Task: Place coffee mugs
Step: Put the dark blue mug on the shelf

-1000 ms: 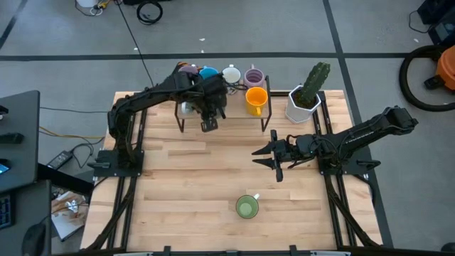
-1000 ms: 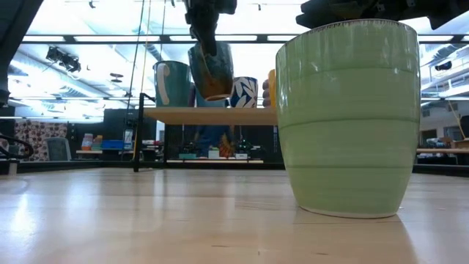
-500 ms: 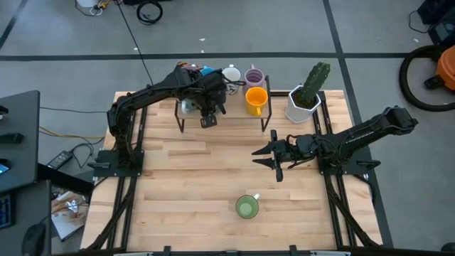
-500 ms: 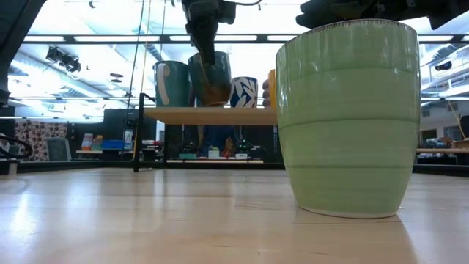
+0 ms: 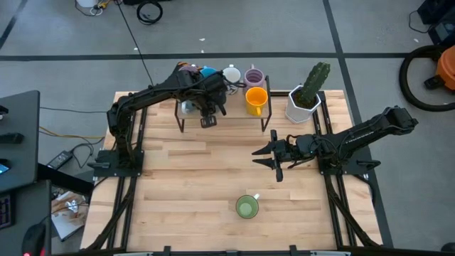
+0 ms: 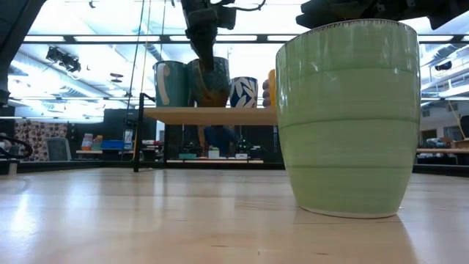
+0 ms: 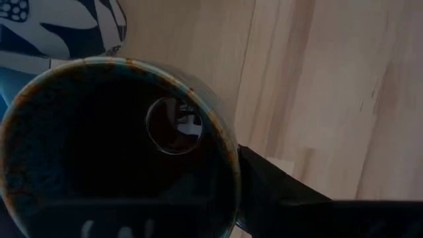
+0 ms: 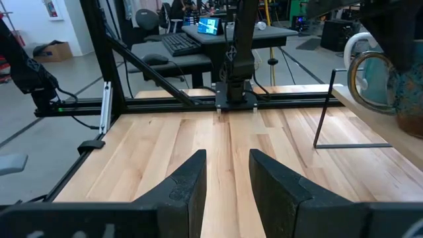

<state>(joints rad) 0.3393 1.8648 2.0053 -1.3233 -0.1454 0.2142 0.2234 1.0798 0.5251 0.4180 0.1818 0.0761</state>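
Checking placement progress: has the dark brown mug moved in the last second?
Yes. In the low view the dark brown mug, on the left claw, has come down onto the shelf beside the teal mug.

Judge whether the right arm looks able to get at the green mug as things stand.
Probably yes. The right gripper hangs open over bare tabletop, and the green mug stands alone nearer the front edge, with nothing between them. The left gripper is busy at the shelf.

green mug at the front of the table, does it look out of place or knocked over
The green mug stands upright and intact, but alone near the table's front edge, apart from the other mugs grouped on the shelf at the back. Nothing is spilled.
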